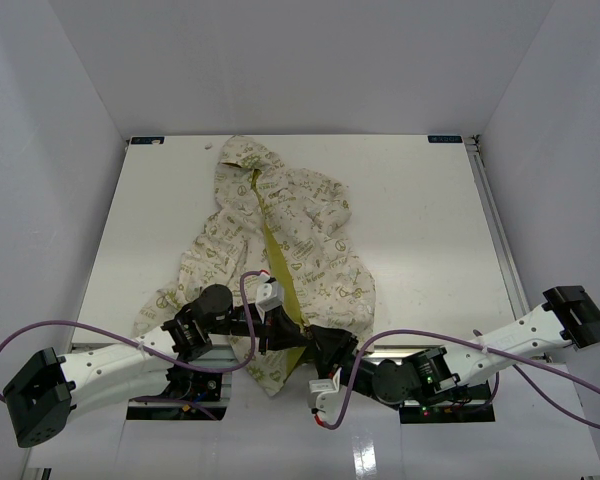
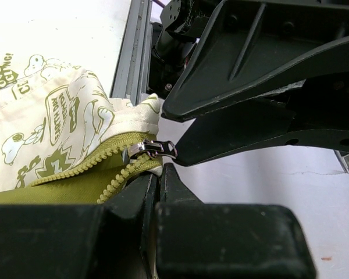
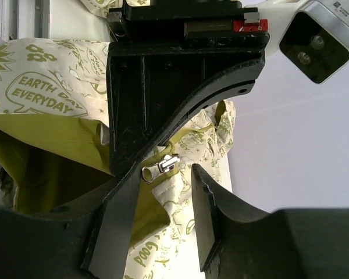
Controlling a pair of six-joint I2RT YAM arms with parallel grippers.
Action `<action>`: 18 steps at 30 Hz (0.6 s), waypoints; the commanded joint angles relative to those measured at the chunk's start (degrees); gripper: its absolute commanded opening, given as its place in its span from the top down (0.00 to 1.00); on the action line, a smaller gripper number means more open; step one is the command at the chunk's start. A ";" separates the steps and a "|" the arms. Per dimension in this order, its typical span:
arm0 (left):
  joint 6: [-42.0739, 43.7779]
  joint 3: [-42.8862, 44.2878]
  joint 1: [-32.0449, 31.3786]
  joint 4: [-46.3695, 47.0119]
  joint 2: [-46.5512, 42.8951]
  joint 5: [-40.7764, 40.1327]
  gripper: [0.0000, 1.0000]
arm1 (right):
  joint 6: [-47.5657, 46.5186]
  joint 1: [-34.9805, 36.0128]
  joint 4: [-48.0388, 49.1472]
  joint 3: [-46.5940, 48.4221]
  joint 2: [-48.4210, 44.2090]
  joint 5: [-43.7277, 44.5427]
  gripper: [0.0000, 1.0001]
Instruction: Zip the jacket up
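**Cream jacket (image 1: 300, 215) lies open on the tabletop (image 1: 430, 230), both end effectors at its hem**

Cream cloth printed with olive cartoons and lettering makes up the small hooded jacket. It lies spread on the white tabletop, hood toward the far edge and hem at the near edge. Its front stands apart, baring a strip of solid olive lining (image 1: 276, 255). The two rows of teeth on the olive zipper (image 2: 99, 161) run unmeshed away from a silver slider (image 2: 151, 149), which sits at the very bottom.

Only the overhead view takes in the whole garment, but there the two black arms cover the hem and hide the slider. The left wrist view shows the left end effector (image 2: 160, 174) closed, pinching the hem just under the slider. The right wrist view shows the right end effector (image 3: 164, 174) open, with a finger on either side of the slider's pull and daylight between them and it. In that view the left end effector's black body blocks the cloth above.

Pale walls (image 1: 310, 60) enclose the tabletop on three sides. Purple cables (image 1: 80, 323) loop off both arms.
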 commanded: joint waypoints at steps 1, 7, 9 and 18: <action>-0.48 -0.09 -0.08 2.52 -0.71 1.80 1.00 | -1.52 0.24 4.92 -0.16 0.32 1.73 0.55; -0.45 -0.09 -0.08 2.41 -0.62 1.71 1.00 | -1.92 0.31 5.99 -0.50 0.38 1.92 0.61; -0.31 -0.09 -0.08 2.35 -0.62 1.71 1.00 | -1.96 0.31 6.31 -0.51 0.58 2.10 0.66; -0.45 -0.32 -0.08 2.40 -1.00 1.80 1.00 | -2.22 0.31 7.22 -0.56 0.73 2.32 0.79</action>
